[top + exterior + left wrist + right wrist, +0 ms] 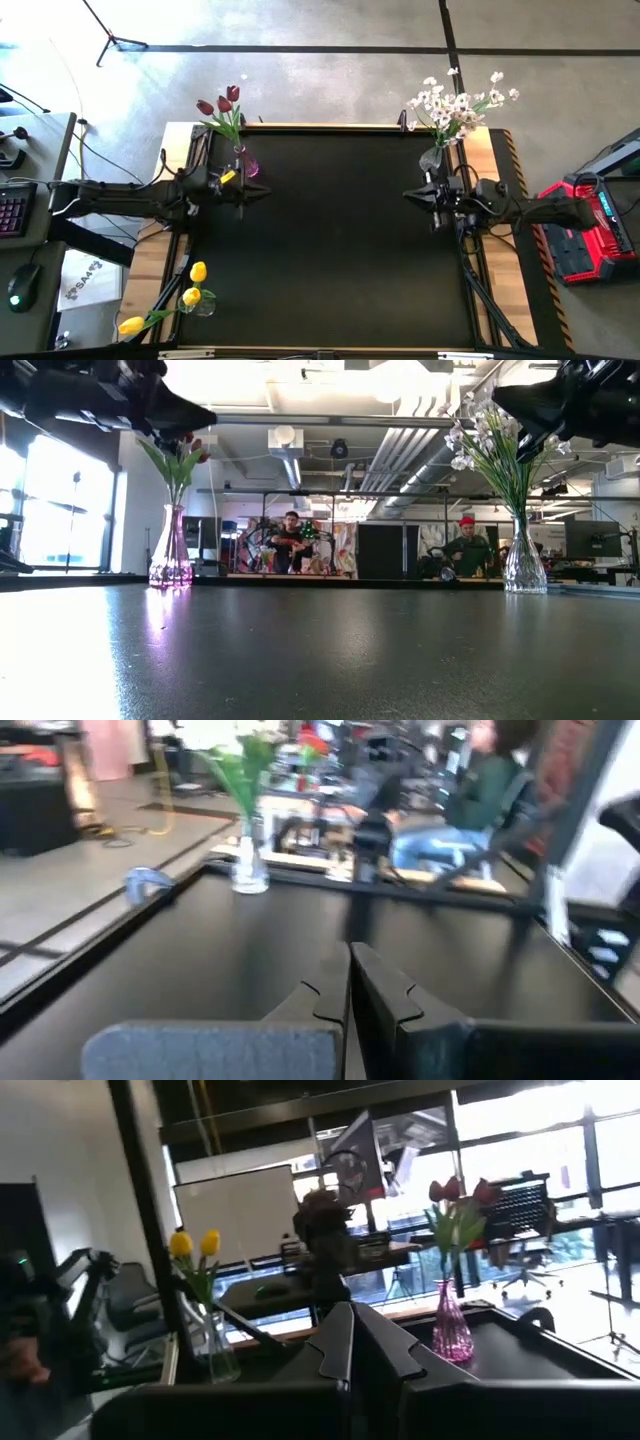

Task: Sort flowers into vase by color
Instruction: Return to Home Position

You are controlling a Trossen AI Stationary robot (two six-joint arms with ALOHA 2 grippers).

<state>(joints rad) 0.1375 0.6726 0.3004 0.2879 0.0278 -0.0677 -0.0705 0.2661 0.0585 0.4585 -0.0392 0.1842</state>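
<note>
Sorting looks done: dark red tulips [222, 102] far left, white blossom sprays [460, 100] far right, yellow tulips [192, 295] near left; left gripper [262, 193] and right gripper [408, 195] clenched, empty.

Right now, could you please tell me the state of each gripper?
Left gripper: fingers closed, holding nothing.
Right gripper: fingers closed, holding nothing.
</note>
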